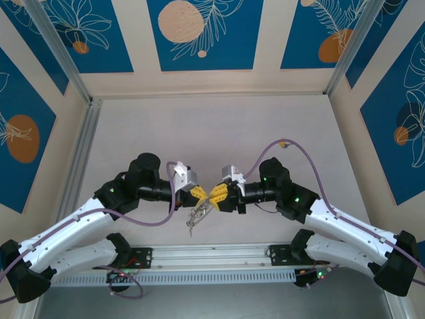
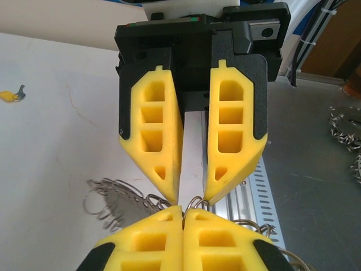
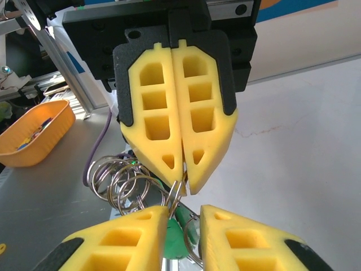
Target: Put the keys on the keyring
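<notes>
Overhead: left end effector (image 1: pixel 199 193) and right end effector (image 1: pixel 218 194) meet tip to tip. The thin grey wire keyring (image 1: pixel 197 216) dangles at 6 o'clock.

Left wrist: left jaws are clamped on the wire.

Right wrist: right jaws sit slightly parted around the green plastic-headed key (image 3: pixel 176 240); grip uncertain.

Recommend holding the ring steady and threading slowly.
</notes>
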Available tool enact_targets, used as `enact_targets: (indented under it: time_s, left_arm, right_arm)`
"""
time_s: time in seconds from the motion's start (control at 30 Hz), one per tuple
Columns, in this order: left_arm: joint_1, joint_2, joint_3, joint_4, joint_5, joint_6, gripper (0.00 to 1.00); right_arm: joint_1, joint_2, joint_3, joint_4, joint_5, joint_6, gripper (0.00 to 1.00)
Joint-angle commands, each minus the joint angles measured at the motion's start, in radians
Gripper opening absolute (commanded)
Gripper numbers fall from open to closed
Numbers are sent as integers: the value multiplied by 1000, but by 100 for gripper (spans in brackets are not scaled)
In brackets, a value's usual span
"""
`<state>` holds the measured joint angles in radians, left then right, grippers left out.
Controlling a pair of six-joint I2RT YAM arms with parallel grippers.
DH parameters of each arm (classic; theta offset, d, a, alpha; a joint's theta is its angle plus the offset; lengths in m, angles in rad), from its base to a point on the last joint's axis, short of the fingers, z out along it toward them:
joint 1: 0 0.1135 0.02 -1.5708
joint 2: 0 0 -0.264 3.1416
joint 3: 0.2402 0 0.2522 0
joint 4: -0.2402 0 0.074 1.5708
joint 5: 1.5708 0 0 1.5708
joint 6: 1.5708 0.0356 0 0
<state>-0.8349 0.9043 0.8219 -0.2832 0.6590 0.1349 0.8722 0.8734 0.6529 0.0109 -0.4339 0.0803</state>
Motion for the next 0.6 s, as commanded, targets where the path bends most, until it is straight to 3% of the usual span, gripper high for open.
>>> enact_targets:
  time_s: [0.0, 0.57]
  left_arm:
    - [-24, -11, 36, 60, -18, 30, 0]
    - [-55, -15, 37, 44, -64, 54, 0]
  right_arm:
    - [20, -13, 29, -14, 35, -11, 25]
    - [9, 0, 52, -37, 31, 3, 26]
